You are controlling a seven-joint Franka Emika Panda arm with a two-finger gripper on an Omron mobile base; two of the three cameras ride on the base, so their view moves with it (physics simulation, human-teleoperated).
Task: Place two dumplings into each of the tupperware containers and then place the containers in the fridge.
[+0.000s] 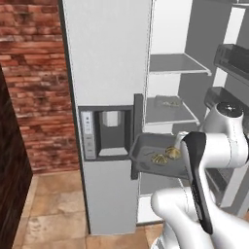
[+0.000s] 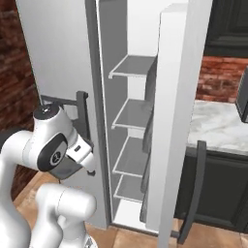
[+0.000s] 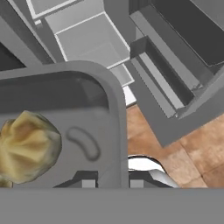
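We hold a container [image 1: 146, 151] with two dumplings [image 1: 165, 155] before the open fridge [image 1: 112, 53], our pincer [image 3: 112, 183] clamped on its rim.

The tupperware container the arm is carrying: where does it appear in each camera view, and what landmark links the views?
Left base view: the tupperware container sits centre-right, before the open fridge, two dumplings inside.
Right base view: I cannot make it out; the arm covers that spot.
Hand view: its rim and one dumpling fill the lower left.
Shared landmark: the fridge's pale inner shelves.
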